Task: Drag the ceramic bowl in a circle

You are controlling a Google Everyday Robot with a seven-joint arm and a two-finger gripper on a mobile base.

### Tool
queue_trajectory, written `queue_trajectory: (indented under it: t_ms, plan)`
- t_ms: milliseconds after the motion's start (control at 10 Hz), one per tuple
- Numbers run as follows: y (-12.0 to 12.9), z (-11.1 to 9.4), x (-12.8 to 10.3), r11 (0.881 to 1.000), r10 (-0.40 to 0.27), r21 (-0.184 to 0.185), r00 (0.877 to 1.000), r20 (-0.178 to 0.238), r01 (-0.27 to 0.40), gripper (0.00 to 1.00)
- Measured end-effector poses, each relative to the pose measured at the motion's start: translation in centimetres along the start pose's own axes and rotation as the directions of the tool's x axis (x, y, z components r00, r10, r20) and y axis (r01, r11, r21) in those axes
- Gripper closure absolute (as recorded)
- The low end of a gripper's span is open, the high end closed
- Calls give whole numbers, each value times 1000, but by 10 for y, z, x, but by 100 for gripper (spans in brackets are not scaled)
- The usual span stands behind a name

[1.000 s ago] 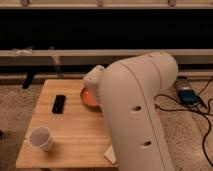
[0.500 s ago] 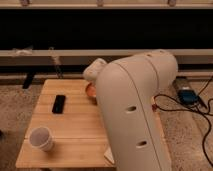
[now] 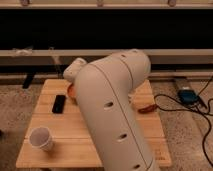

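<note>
camera view: gripper over ceramic bowl

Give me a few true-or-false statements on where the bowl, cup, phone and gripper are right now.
The cup stands upright near the table's front left corner. True.
The phone lies inside the bowl. False: it lies flat on the table, left of the bowl.
The arm covers most of the bowl. True.
The gripper hangs in plain view over the cup. False: it is hidden behind the arm, near the bowl.
</note>
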Motion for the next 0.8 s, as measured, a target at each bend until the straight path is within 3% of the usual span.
queue_trajectory:
  t_ms: [200, 400, 800]
  plan:
    - [1, -12, -18, 1000, -24, 10, 1000, 9, 24, 100]
    - [18, -25, -27, 999, -37, 0, 999, 22, 37, 100]
    - [93, -44, -5, 998, 2, -55, 1000, 23, -1, 100]
